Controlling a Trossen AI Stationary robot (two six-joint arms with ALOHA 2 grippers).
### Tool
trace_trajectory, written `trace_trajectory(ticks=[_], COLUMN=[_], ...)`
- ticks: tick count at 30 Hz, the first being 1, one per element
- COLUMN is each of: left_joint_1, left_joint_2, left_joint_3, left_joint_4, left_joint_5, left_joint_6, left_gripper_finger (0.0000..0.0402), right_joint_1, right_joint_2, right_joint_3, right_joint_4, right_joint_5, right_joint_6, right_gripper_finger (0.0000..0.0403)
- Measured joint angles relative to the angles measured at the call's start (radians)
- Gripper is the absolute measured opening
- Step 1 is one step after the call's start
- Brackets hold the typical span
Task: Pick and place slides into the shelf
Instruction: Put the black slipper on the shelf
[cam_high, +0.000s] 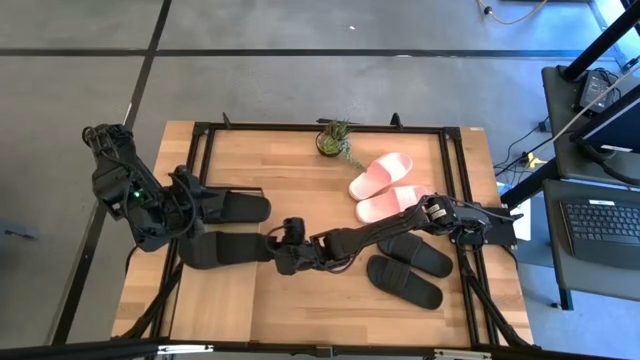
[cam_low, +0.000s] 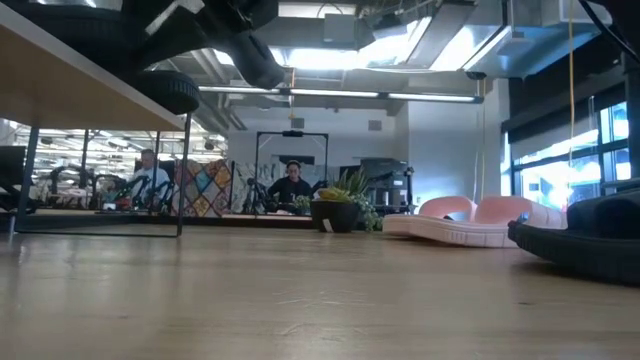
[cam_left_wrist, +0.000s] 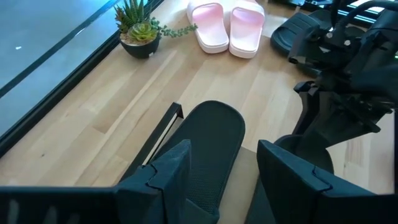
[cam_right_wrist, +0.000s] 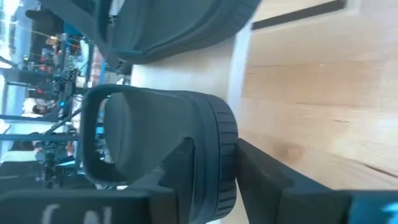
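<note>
Counter (cam_high: 330, 300): light wood top inside a dark frame, seen from above with both arms reaching over it.

Shelf (cam_high: 215, 235): low light-wood rack at the counter's left side, partly covered by the left arm. In the low view its plank (cam_low: 60, 85) runs across the upper left on thin dark legs.

Black slides, on the shelf: one black slide (cam_high: 238, 208) lies along the far part of the shelf; a second black slide (cam_high: 225, 250) lies beside it on the near part, its heel end toward the counter's middle.

Black slides, on the counter: a pair of black slides (cam_high: 408, 268) lies side by side at the right, near the front edge, well apart from the shelf.

Pink slides (cam_high: 385, 185): a pair side by side at the right rear of the counter, soles down, straps up.

Potted plant (cam_high: 335, 140): small succulent in a dark pot at the rear edge, just beside the pink pair.

Right tool (cam_high: 285, 255): stretched across the counter to the heel end of the nearer shelf slide. The right wrist view shows its fingers (cam_right_wrist: 186, 162) straddling that slide's edge (cam_right_wrist: 211, 155), parted only narrowly; whether they grip it or have let go cannot be told.

Left tool (cam_left_wrist: 221, 180): poised above the shelf's slides, fingers spread apart, nothing between them.

Background: people sit at desks in the room beyond.
</note>
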Motion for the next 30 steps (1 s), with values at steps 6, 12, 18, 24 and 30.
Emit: trace_trajectory(ticks=[6, 12, 18, 24, 30], left_joint_1=[0.000, 0.000, 0.000, 0.000, 0.000], left_joint_2=[0.000, 0.000, 0.000, 0.000, 0.000], left_joint_3=[0.000, 0.000, 0.000, 0.000, 0.000], left_joint_4=[0.000, 0.000, 0.000, 0.000, 0.000], left_joint_5=[0.001, 0.002, 0.015, 0.035, 0.035], left_joint_6=[0.000, 0.004, 0.004, 0.004, 0.004], left_gripper_finger=[0.0175, 0.0175, 0.0175, 0.0175, 0.0175], right_joint_1=[0.000, 0.000, 0.000, 0.000, 0.000], right_joint_2=[0.000, 0.000, 0.000, 0.000, 0.001], right_joint_3=[0.000, 0.000, 0.000, 0.000, 0.000], right_joint_4=[-0.011, -0.014, -0.035, -0.027, -0.020], right_joint_5=[0.001, 0.001, 0.059, 0.063, 0.059], right_joint_6=[0.018, 0.017, 0.015, 0.014, 0.015], right_gripper_finger=[0.0113, 0.0114, 0.0115, 0.0116, 0.0116])
